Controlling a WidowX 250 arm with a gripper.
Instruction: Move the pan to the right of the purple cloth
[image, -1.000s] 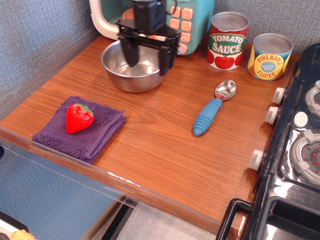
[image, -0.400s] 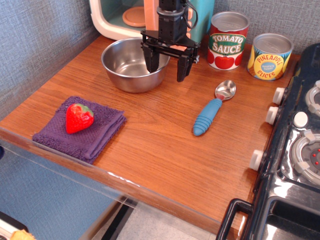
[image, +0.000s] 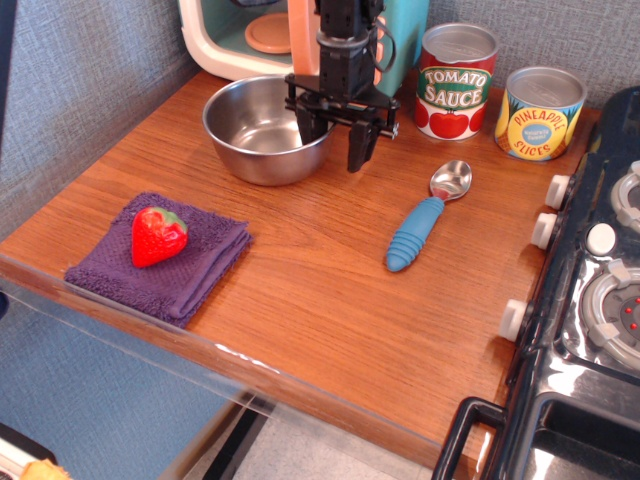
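1. The pan (image: 262, 128) sits upright on the wooden counter (image: 330, 290), mouth facing up, near the back edge. It stands just in front of the toy microwave (image: 240, 35). Being round and without a handle, it has no long axis and points no particular way.

2. The gripper (image: 333, 140) hangs at the pan's right rim. Its jaws are parted. One finger reaches down inside the bowl close to the right wall; the other hangs outside the rim above the counter. The rim lies between them. Whether either finger touches the metal cannot be told.

3. The purple cloth (image: 190, 270) lies folded at the front left of the counter, near the front edge and well apart from the pan. Its edges run roughly parallel to the counter's edges, with one corner toward the pan.

4. A toy strawberry (image: 157, 235) rests on the cloth, leafy end pointing toward the back.

5. A spoon (image: 425, 218) with a blue ribbed handle lies right of the pan, bowl end toward the back right, handle toward the front left.

6. A tomato sauce can (image: 455, 80) and a pineapple slices can (image: 539, 112) stand upright at the back right.

7. A toy stove (image: 590, 300) adjoins the counter's right side.
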